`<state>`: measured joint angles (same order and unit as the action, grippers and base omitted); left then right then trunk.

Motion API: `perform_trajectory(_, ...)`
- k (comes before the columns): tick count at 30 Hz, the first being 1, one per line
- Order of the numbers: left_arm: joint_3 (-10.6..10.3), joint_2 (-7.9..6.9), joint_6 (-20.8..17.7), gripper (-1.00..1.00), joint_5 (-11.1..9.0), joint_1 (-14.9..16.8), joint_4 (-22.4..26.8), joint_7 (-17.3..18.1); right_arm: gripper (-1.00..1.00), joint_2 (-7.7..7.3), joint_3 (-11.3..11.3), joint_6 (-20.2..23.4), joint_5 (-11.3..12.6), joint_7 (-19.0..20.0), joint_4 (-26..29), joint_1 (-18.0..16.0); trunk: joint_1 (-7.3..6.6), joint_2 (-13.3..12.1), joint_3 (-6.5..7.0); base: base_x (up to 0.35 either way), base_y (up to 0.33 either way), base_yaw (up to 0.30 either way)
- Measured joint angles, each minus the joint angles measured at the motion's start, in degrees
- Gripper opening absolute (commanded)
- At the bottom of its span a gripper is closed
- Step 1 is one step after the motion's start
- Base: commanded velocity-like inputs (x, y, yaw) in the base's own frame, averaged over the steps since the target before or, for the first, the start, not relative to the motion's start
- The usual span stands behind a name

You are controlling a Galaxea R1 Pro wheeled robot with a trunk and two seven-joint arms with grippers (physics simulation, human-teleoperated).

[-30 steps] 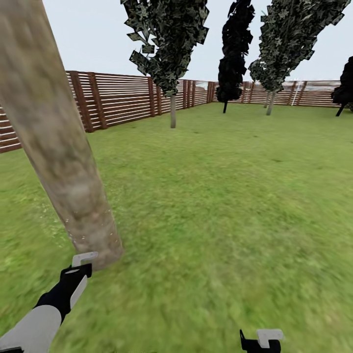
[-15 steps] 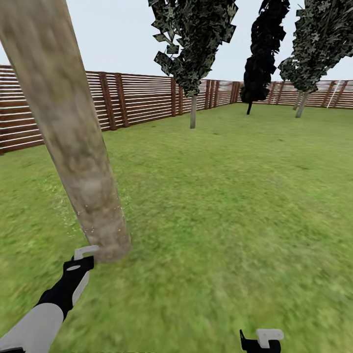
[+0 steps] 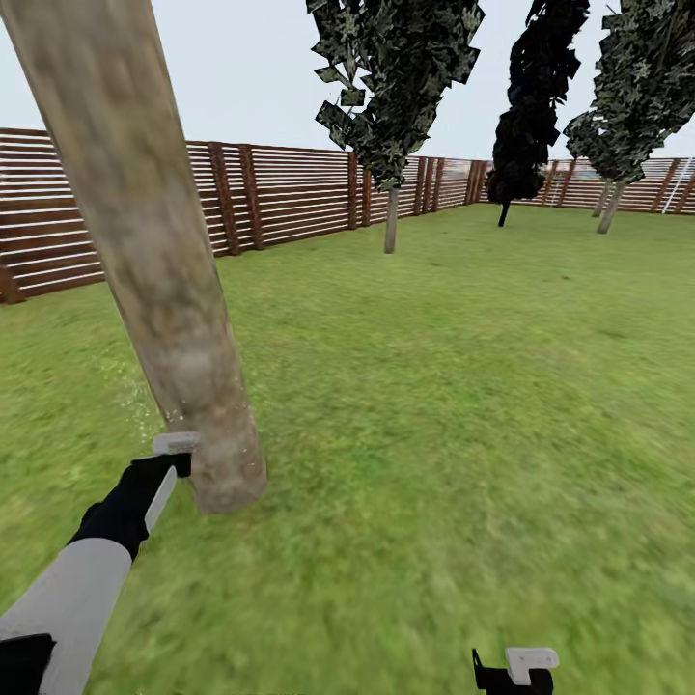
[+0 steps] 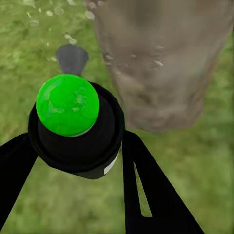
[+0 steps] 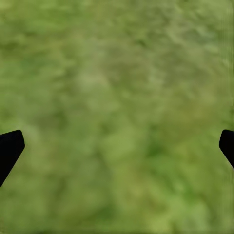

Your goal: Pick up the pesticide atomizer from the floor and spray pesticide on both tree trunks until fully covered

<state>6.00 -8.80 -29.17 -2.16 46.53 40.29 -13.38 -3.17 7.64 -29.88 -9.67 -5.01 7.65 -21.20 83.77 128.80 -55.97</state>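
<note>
Left gripper (image 4: 73, 161) is clamped on the pesticide atomizer (image 4: 73, 126) — a black canister with a glossy green ball top and a dark grey nozzle, seated between the two black fingers in the left wrist view. In the head view the same gripper (image 3: 174, 456) sits just beside the thick, mottled grey-tan tree trunk (image 3: 159, 261), low down near its base.

Change over the last second: the left arm has lifted and closed in toward the trunk, and the whole head view has swung, so the camera moved as well. The brown slatted wooden fence (image 3: 280, 193) and the far trees slid right in the picture.

White specks of pesticide (image 4: 156, 61) show on the lower bark and over the grass lawn (image 3: 463, 405) beside the nozzle. Judgement: spraying of this first trunk is under way, low portion only — upper trunk looks bare of specks.

Right gripper (image 5: 117, 146) hangs over grass, fingers spread wide, nothing between them. Second grey-tan tree (image 3: 391, 217) stands well apart, near the fence, not yet treated.
</note>
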Motion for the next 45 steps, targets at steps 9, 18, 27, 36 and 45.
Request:
perform_trajectory(9, -0.18, 0.05, -1.12, -1.0, -0.08, -0.23, 1.85, 0.54, 1.0, 0.0, 0.0, 0.0, 0.0, -0.03, 0.0, 0.02, 0.0, 0.0, 0.0, 0.0, 0.0, 0.274)
perform_trajectory(18, -0.16, 0.94, -1.32, -1.0, 0.02, 0.02, 2.14, 0.45, 1.0, -0.08, -0.03, 0.0, 0.0, 0.0, -0.01, 0.02, 0.0, 0.0, 0.0, 0.0, -0.23, 0.039)
perform_trajectory(27, -0.19, 0.97, -4.22, -1.0, -0.08, 0.04, 6.71, 0.41, 1.0, -0.08, -0.09, 0.0, 0.0, 0.0, 0.0, 0.02, 0.0, 0.0, 0.0, -0.065, -0.272, 0.0)
perform_trajectory(36, -0.12, 1.02, -8.23, -1.0, 0.05, 3.81, 7.51, -0.12, 1.0, 0.0, -0.09, 0.0, 0.0, 0.0, 0.0, 0.02, 0.0, 0.0, 0.0, -0.039, -0.273, 0.118)
perform_trajectory(45, -3.4, 1.05, -8.62, -1.0, 0.17, 3.76, 7.01, -1.08, 1.0, 0.0, -0.09, 0.0, 0.0, 0.0, 0.0, 0.02, 0.0, 0.0, 0.0, 0.066, -0.273, 0.003)
